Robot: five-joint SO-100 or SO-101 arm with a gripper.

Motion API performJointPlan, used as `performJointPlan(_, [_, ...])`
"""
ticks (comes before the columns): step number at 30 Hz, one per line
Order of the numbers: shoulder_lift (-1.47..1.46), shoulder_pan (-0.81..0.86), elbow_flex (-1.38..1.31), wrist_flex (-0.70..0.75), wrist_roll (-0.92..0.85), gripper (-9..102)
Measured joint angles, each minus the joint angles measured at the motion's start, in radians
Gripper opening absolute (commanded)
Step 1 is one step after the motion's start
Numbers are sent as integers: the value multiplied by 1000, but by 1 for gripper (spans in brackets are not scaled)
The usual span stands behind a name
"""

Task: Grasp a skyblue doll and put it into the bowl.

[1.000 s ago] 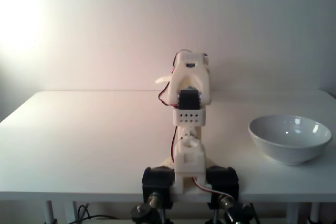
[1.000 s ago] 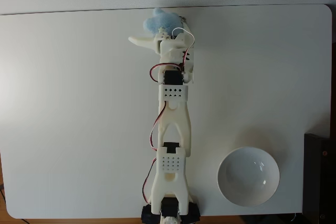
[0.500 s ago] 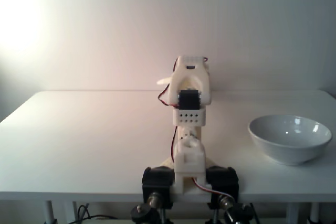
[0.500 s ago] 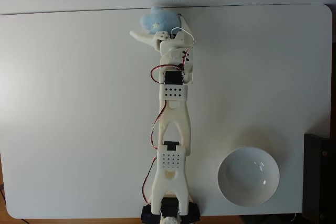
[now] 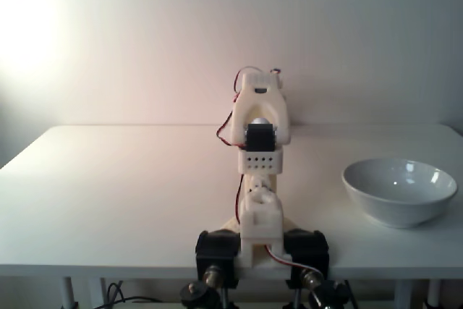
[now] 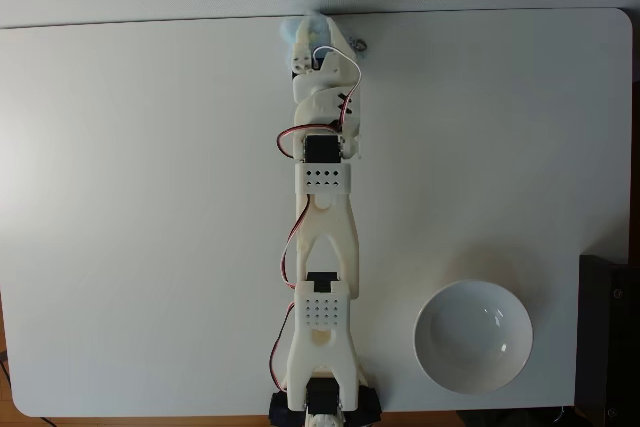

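White counter runs to a pale wall. My tool reaches to its far edge, clenched on the skyblue doll, I judge. Next I must lift and swing to the bowl near my base.

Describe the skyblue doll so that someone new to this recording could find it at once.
In the fixed view from above, follow the white arm up the white table to its far edge. At the gripper a small pale blue lump, the doll, peeks out. It is the one blue thing; the bowl sits near the arm's base.
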Motion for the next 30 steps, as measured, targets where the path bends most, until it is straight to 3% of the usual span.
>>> performJointPlan(4, [2,0,-2,26,0,9])
performJointPlan(7, [2,0,-6,26,-14,19])
performJointPlan(16, [46,21,15,69,-121,74])
performJointPlan(20, [77,18,17,91,-169,91])
performJointPlan(24, [81,21,20,210,-181,94])
performJointPlan(30, [55,44,-2,394,-181,91])
